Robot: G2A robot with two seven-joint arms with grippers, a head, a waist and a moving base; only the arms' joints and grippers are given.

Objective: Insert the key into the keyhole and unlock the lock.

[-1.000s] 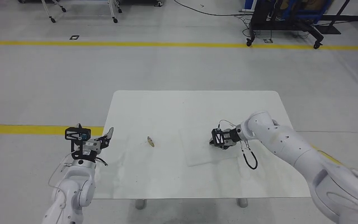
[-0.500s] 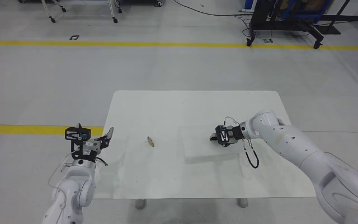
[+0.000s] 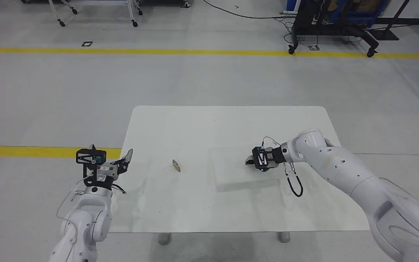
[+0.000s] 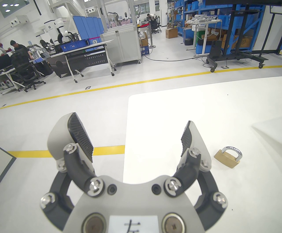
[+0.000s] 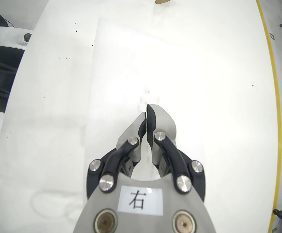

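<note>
A brass padlock (image 3: 175, 165) stands upright on the left part of the white table (image 3: 196, 124); it also shows as padlock (image 4: 229, 157) and as a brass edge (image 5: 162, 1). My left gripper (image 3: 123, 161) hovers at the table's left edge, open and holding nothing (image 4: 132, 123), with the padlock a short way to its right. My right gripper (image 3: 249, 160) hangs just above the middle of the table, well right of the padlock. Its fingers are shut (image 5: 147, 109), with a thin metal sliver pinched between the pads, which looks like the key.
A thin white mat (image 3: 226, 182) lies on the table under and in front of the right gripper, also mat (image 5: 123, 66). A black cable loop (image 3: 292, 185) hangs from the right arm. Yellow floor lines run past the table.
The right gripper rose a little off the table and shifted slightly right, staying shut; over the last half second it kept still. The left arm and padlock have not moved.
</note>
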